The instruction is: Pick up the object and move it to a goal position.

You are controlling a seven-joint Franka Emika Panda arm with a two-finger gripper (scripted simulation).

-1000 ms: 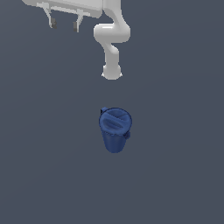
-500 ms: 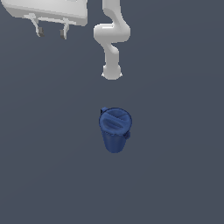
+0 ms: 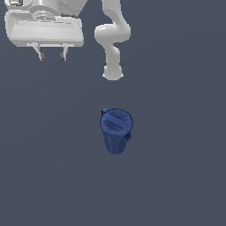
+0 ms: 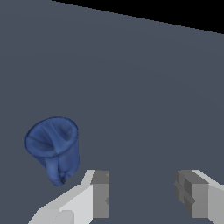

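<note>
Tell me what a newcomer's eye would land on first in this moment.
First, the dark blue pitcher, standing alone and upright on the plain grey floor near the middle of the exterior view. Next, the white gripper, high toward the exterior view's left, open and empty, well apart from the pitcher. In the wrist view the pitcher sits off to one side of the spread fingers, not between them.

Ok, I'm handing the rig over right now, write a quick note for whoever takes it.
Gripper: open, empty, in the exterior view's upper left, well away from the pitcher.
Blue pitcher: standing on the grey floor, untouched; in the wrist view it sits off to one side of the fingers, not between them.
Done: nothing grasped yet.
Left: line up over the pitcher, descend, grip, carry to the goal, which no view shows marked.
</note>
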